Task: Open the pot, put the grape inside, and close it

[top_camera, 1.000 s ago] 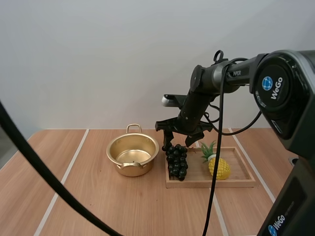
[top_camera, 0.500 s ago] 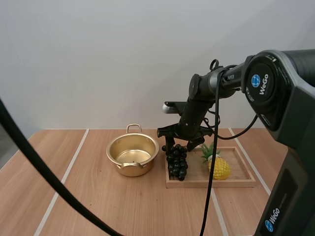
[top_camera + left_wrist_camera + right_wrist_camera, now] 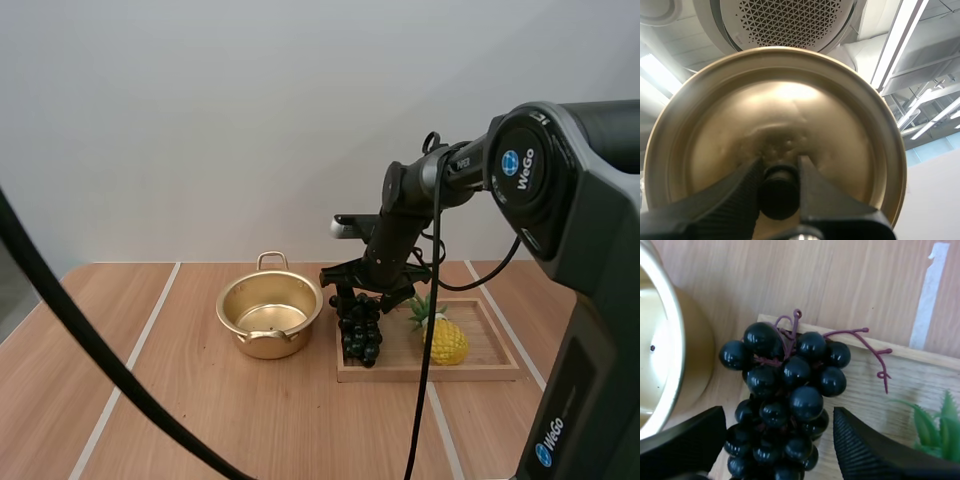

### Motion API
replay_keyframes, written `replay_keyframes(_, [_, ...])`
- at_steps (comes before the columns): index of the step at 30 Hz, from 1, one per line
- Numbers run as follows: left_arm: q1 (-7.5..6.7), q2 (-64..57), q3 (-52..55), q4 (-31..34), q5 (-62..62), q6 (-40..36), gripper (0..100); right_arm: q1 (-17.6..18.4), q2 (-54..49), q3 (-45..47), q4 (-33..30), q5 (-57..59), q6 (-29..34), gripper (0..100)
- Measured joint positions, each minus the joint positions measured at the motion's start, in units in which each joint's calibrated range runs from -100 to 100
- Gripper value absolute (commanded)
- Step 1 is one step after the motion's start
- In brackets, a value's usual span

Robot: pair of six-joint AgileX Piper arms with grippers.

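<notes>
Wooden tray (image 3: 492, 347), left edge: right gripper (image 3: 362, 298), wide astride the grape bunch (image 3: 360, 331), should close centred; left gripper (image 3: 779, 194) clamps the lid (image 3: 790, 107) by its knob (image 3: 778, 187).

You have a wooden tray (image 3: 492, 347) lying flat on the worktop (image 3: 200, 410), over on your right. A yellow toy pineapple (image 3: 446, 343) sits in the tray's middle, its green leaves angled toward the far left. The worktop is pale wood crossed by thin white lines (image 3: 126, 375) that run away from you. Your right wrist camera shows the tray's edge (image 3: 865, 395), the pineapple's leaf tips (image 3: 935, 430) and one white line (image 3: 927, 295) beyond it.
</notes>
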Motion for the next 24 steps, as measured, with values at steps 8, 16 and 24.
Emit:
replay_keyframes(8, [0.00,0.0,0.0,-0.1,0.6,0.0,0,0.0,1.4,0.1,0.0,-2.0,0.0,100])
replay_keyframes(16, [0.00,0.0,0.0,-0.1,0.6,0.0,0,0.0,2.7,0.7,-0.2,-2.7,0.0,100])
replay_keyframes(24, [0.00,0.0,0.0,-0.1,1.2,0.0,0,0.0,4.1,0.7,-0.4,-3.8,0.0,100])
